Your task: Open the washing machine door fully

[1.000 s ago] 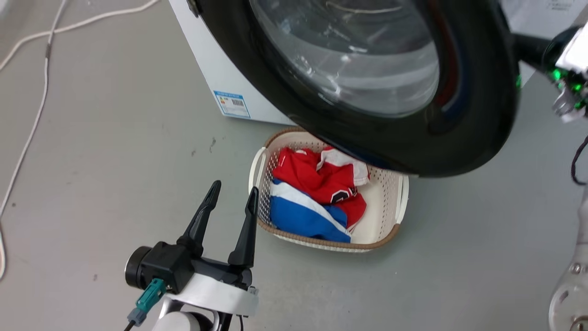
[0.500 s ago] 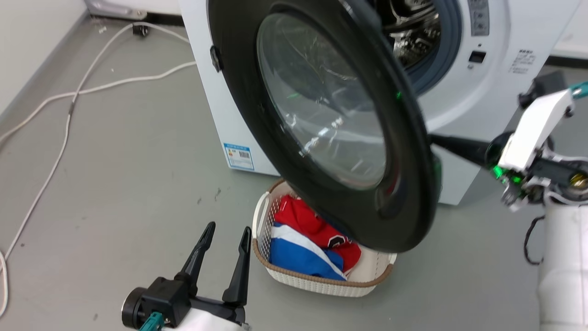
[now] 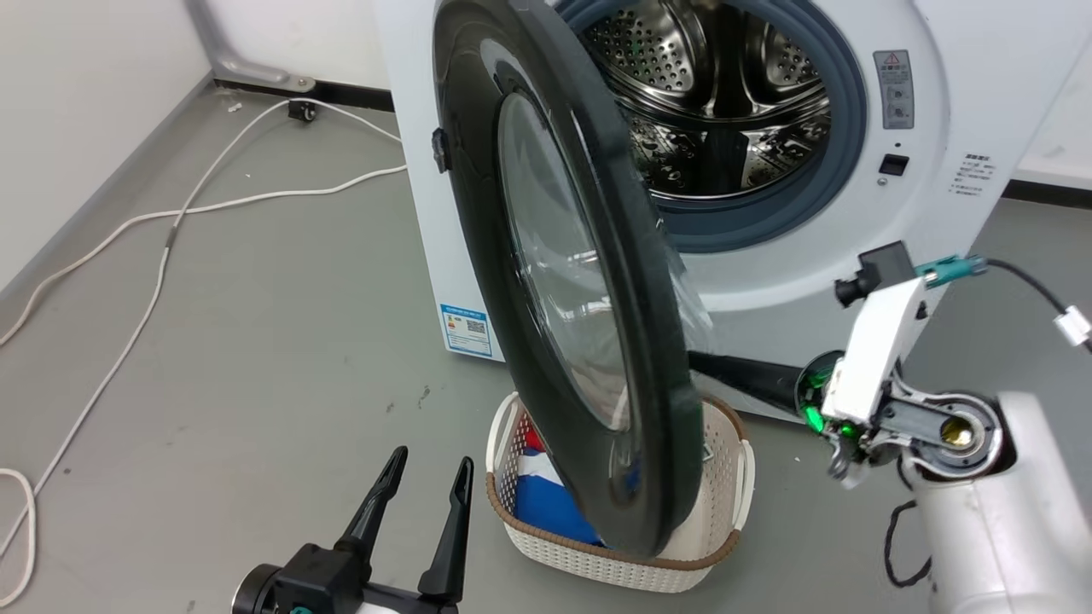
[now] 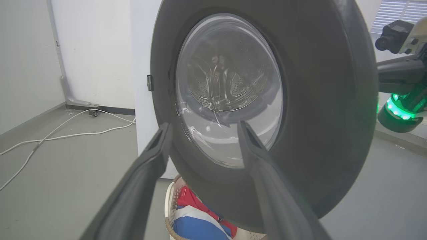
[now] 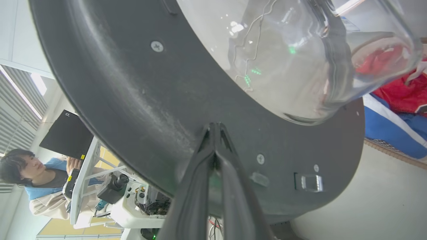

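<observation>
large round glossy black washing machine door (image 3: 478,256) half open, lower edge over cream basket (image 3: 717,554); right gripper (image 5: 215,128) fingers pinched together on inner rim; left gripper (image 3: 432,460) fingers wide.

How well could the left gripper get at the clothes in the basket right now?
Probably not cleanly. The washing machine door hangs over most of the basket and its clothes; only the near left rim lies free beside the open left gripper.
</observation>
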`<state>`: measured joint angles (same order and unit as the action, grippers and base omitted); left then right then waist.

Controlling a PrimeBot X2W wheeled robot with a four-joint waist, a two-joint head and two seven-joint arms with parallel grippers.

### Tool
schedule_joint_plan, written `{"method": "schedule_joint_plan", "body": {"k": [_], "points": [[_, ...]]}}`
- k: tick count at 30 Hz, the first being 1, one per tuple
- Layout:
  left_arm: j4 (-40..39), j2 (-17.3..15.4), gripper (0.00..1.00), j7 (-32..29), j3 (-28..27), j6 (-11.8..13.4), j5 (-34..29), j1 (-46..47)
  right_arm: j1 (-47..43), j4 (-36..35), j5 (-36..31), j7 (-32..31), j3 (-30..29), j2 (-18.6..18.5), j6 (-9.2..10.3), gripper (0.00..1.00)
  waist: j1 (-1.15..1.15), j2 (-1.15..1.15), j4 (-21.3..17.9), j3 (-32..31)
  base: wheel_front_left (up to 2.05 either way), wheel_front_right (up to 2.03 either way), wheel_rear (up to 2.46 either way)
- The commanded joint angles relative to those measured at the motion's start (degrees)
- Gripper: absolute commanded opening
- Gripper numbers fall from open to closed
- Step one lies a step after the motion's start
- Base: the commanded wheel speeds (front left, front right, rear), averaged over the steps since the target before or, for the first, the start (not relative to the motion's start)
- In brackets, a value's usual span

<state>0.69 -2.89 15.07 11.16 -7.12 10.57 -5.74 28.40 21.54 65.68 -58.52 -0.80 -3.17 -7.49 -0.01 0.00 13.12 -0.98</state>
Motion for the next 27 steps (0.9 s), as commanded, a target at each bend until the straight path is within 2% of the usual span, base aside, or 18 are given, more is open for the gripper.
{"method": "schedule_joint_plan", "body": {"k": [1,15,27], "points": [[-0.1,0.0,1.0,0.2,-0.1,-0.2,-0.3,-0.7,-1.4,-0.4,1.3,1.0,2.0,0.5,0.0,0.0,0.01,0.0,0.5,-0.2,0.0,0.0,0.0],[-0.1,0.0,1.0,0.2,-1.1,-0.3,-0.7,-0.9,-3.2,0.6,6.9,7.0,11.3,0.5,0.0,0.0,0.01,0.0,3.9,-0.5,0.0,0.0,0.0],[-0.1,0.0,1.0,0.2,-2.0,-0.2,-0.2,-0.2,-3.4,-0.8,5.7,9.3,9.5,-0.4,0.0,0.0,0.01,0.0,3.3,-0.7,0.0,0.0,0.0]]}}
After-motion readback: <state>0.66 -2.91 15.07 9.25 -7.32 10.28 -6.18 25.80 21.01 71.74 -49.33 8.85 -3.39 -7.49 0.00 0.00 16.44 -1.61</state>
